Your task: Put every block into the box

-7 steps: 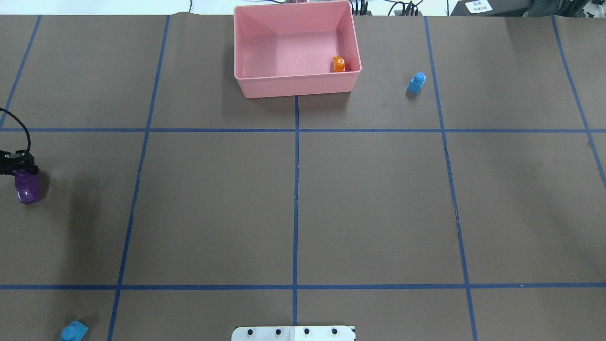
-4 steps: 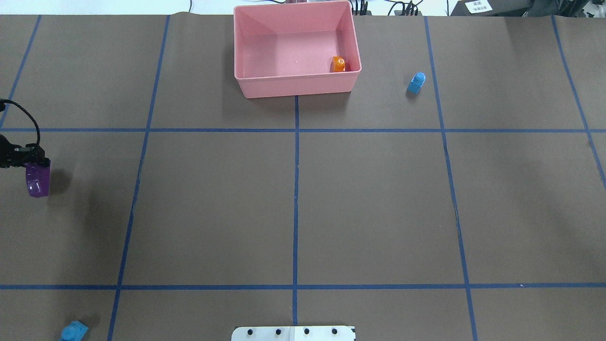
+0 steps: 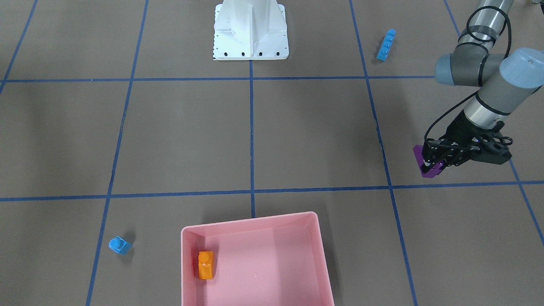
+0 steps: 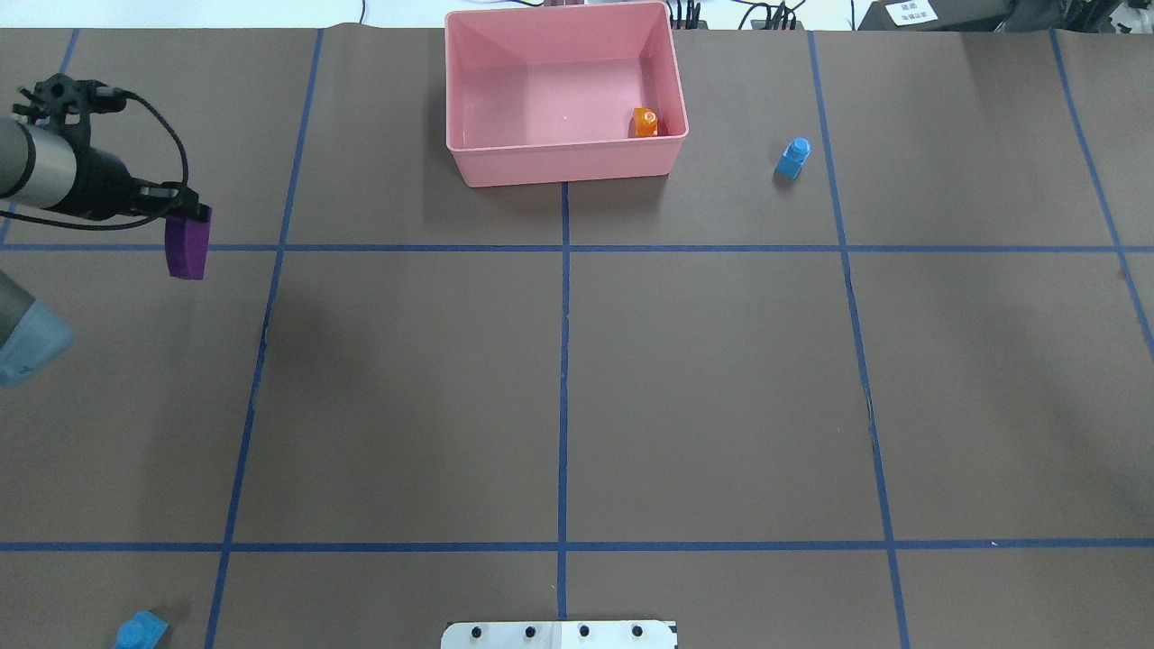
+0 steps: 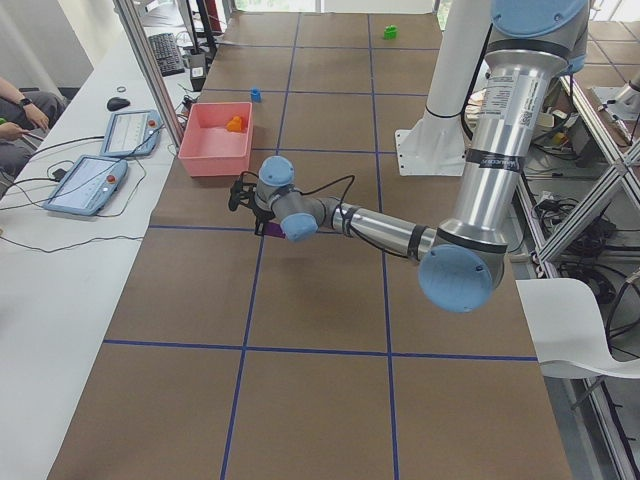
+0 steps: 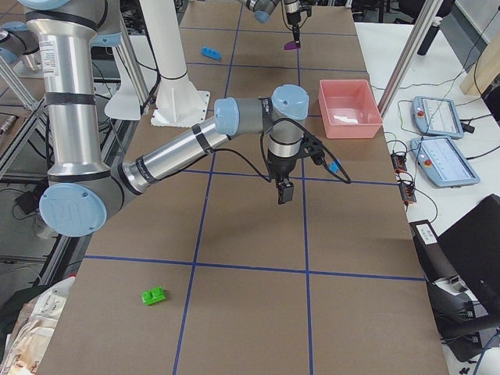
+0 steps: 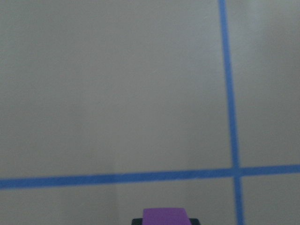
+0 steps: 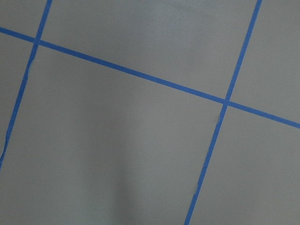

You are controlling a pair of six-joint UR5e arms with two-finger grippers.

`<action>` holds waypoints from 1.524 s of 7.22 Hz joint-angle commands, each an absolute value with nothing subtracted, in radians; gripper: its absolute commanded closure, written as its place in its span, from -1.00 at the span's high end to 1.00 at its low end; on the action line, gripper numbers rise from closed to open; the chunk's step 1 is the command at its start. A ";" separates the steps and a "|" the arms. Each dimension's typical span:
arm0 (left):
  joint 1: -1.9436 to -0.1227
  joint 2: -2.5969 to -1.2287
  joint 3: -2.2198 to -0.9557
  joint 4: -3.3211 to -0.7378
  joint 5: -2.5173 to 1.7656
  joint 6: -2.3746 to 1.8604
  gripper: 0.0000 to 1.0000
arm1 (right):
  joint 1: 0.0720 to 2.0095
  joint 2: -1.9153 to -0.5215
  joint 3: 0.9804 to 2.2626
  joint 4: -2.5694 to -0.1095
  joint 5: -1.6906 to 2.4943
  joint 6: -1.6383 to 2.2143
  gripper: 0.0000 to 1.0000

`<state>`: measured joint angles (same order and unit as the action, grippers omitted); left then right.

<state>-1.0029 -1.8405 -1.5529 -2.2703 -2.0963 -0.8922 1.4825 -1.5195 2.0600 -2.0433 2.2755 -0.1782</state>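
My left gripper (image 4: 183,216) is shut on the purple block (image 4: 187,254) and holds it above the table, left of the pink box (image 4: 566,168). The block also shows in the front-facing view (image 3: 430,171) and the left wrist view (image 7: 166,216). The orange block (image 4: 645,122) lies inside the box by its right wall. The small blue block (image 4: 792,157) stands on the table right of the box. The long blue block (image 3: 386,44) lies near the robot's left. The green block (image 6: 153,295) lies far out on the robot's right. My right gripper (image 6: 285,192) hangs over mid-table; I cannot tell its state.
The white robot base (image 3: 250,29) stands at the table's near edge. Blue tape lines divide the brown table into squares. Operator tablets (image 5: 130,130) lie on the white bench beyond the box.
My left gripper has risen and moved away from the robot and to the right, toward the box, with the purple block in it. The other blocks have not moved.
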 commanded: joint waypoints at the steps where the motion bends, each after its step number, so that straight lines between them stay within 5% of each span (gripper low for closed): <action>1: -0.997 -2.121 -1.479 -2.057 -2.092 -0.896 -1.00 | 1.482 -1.516 2.056 -2.043 2.275 -0.178 0.98; 6: -0.907 -2.739 -0.837 -1.940 -1.956 -0.917 -1.00 | 1.482 -1.516 2.048 -2.043 2.276 -0.176 0.98; 8: -0.893 -2.763 -0.799 -1.936 -1.954 -1.021 -1.00 | 1.482 -1.516 2.042 -2.043 2.276 -0.176 0.98; 9: -0.887 -2.761 -0.792 -1.936 -1.956 -1.034 0.14 | 1.482 -1.516 2.040 -2.043 2.275 -0.178 0.98; 10: -0.873 -2.758 -0.788 -1.934 -1.956 -1.032 0.99 | 1.482 -1.516 2.039 -2.042 2.275 -0.178 0.98; 11: -0.867 -2.755 -0.788 -1.936 -1.956 -1.029 1.00 | 1.482 -1.516 2.037 -2.042 2.275 -0.178 0.98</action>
